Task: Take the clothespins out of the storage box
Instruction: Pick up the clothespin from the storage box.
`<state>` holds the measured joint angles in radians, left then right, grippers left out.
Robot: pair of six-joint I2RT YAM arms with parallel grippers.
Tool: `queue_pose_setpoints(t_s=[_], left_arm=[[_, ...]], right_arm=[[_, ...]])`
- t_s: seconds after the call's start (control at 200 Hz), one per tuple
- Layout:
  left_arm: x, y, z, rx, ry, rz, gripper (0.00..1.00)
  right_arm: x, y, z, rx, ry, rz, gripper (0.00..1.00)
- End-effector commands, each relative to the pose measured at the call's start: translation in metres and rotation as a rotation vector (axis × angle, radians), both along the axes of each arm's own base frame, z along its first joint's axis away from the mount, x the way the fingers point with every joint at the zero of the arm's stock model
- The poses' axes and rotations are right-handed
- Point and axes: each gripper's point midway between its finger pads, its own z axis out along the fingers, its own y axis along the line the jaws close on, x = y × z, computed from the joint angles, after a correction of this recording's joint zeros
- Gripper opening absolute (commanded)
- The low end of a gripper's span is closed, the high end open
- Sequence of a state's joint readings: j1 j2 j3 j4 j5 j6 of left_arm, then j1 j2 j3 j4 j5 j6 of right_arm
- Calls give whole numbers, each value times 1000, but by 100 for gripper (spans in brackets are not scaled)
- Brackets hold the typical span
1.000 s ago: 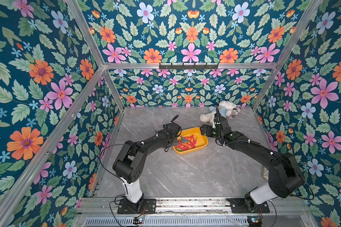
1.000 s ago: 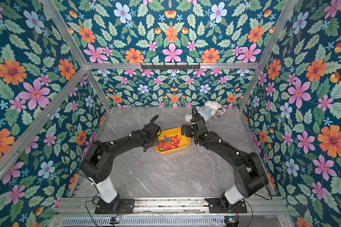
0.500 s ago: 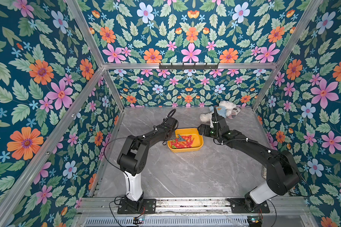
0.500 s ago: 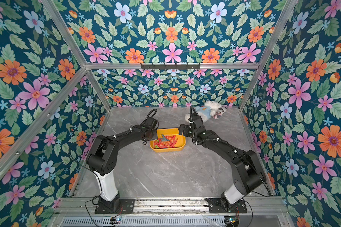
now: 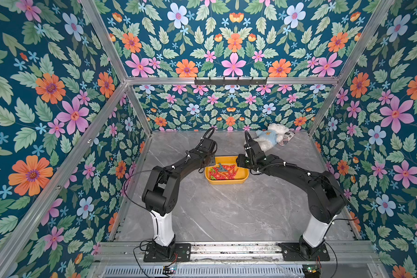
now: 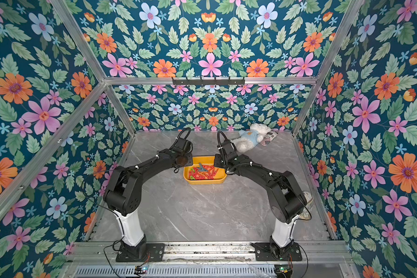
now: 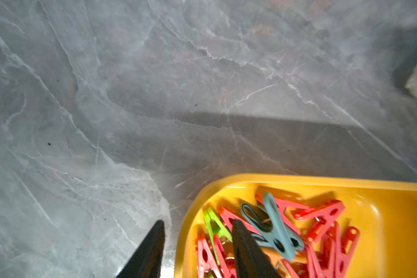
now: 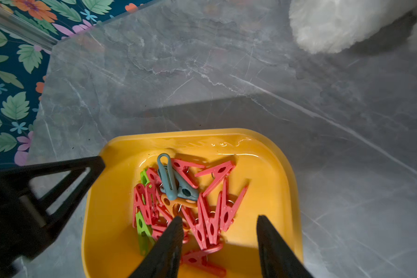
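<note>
Box [image 5: 226, 181] swung square since a second ago. Left hand [image 7: 198, 221] spread, straddling box rim. Right hand [image 8: 219, 217] narrowed, half-spread, empty. Pins [image 5: 224, 172] beneath it, none out.

The storage box [image 5: 226, 181] is turning. A second ago it was lying slantwise, with one end angled up toward the plush bear [image 5: 270, 139]. Now it is sitting square, with that end swung away from the bear. The clothespins [image 5: 223, 172] are riding round with it.

The right gripper [image 8: 219, 217] is drawing away from the bear, moving from the box's bear-side edge in over the pins at that end.

The left gripper [image 7: 198, 222] is creeping along the box end farthest from the bear, toward the corner of that end nearer the bear. One of its fingers is outside the wall and one inside. Its arm is rising more upright at the elbow.
</note>
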<state>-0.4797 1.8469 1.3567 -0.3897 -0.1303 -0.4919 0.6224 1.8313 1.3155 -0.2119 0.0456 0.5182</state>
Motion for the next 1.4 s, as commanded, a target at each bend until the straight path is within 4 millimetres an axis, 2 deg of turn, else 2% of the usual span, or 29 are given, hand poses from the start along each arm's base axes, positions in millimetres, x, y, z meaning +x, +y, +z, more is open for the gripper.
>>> queue_pose_setpoints(t_s=[0.0,0.07,0.15,0.29,0.4,0.565,0.815,1.01,1.075,1.17,1.395], left_arm=[[-8,2,19,-33,-25,4,67],[-14,5,31,-59,-46,18,88],[-21,9,42,-87,-67,29,99],[-31,12,63,-147,-127,24,100],[-39,11,76,-193,-180,-1,100],[-47,18,86,-209,-215,0,100],[-53,26,91,-199,-225,15,100],[-58,31,90,-208,-224,25,100],[-60,32,89,-208,-223,25,100],[-63,34,90,-211,-224,27,100],[-69,37,88,-220,-219,40,100]], right_arm=[[3,-8,-17,-24,65,-101,48],[5,-8,-27,-32,98,-128,41],[8,-5,-39,-40,134,-143,38],[14,-2,-54,-56,178,-176,32],[18,1,-64,-65,210,-197,32],[18,3,-77,-75,252,-215,31],[13,5,-95,-101,307,-230,28],[7,8,-100,-134,330,-226,27],[6,8,-103,-142,340,-228,21],[5,8,-104,-148,346,-233,16],[10,4,-91,-166,314,-247,4]])
